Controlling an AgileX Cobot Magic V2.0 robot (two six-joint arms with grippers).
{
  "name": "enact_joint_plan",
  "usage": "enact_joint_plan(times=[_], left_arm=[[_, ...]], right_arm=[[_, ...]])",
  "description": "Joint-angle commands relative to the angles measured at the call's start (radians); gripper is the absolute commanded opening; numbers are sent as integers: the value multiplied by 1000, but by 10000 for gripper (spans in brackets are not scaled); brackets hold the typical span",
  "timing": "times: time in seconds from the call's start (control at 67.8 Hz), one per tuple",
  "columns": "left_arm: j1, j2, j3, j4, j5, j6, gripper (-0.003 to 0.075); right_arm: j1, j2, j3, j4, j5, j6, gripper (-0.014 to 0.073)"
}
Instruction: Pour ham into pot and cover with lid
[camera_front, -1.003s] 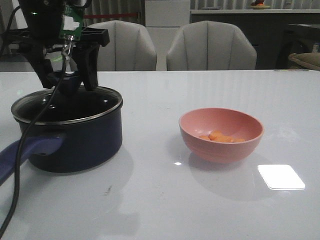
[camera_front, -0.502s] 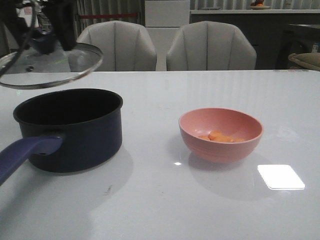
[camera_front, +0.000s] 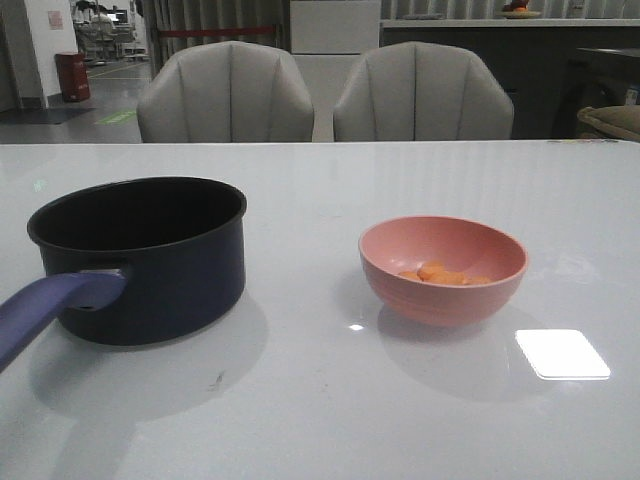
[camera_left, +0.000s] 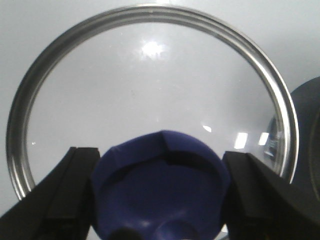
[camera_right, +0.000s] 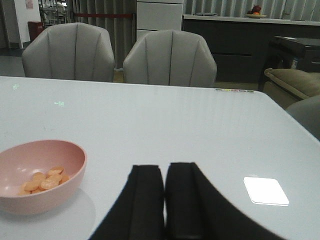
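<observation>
Pot (camera_front: 140, 260) stands uncovered on the surface (camera_front: 420, 420), handle toward me, nothing visible inside. Ham (camera_front: 440, 274) is in the pink bowl (camera_front: 443, 268), to the right of the pot & apart from it, so pouring is not yet done. Lid (camera_left: 150, 90) is off the pot: my left gripper (camera_left: 160, 190) holds it by the blue knob (camera_left: 160, 185), jaws tight on both sides, glass hanging over bare surface w/ pot edge just beside it. My right gripper (camera_right: 164, 205) is part open, empty, well above the surface, bowl near it. I judge task is at an early stage: left to do is take bowl, tip ham into pot, then put lid on.
</observation>
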Motion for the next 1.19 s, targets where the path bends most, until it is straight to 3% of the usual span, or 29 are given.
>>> enact_joint_plan(times=[0.0, 0.118, 0.443, 0.59, 0.841, 1.18], left_arm=[[9, -32, 53, -25, -142, 5, 238], [7, 1, 120, -37, -206, 5, 238], [7, 121, 146, -37, -218, 27, 246], [7, 141, 146, -37, -218, 45, 304], [7, 149, 146, -14, -222, 47, 510], [7, 120, 146, -14, -215, 47, 520]], right_arm=[[-7, -21, -5, -15, -85, 0, 186], [-7, -21, -5, -15, -85, 0, 186], [-7, -21, -5, -15, -85, 0, 186], [-7, -21, -5, -15, -85, 0, 186], [-7, -21, -5, -15, -85, 0, 186], [-7, -21, -5, -15, -85, 0, 186]])
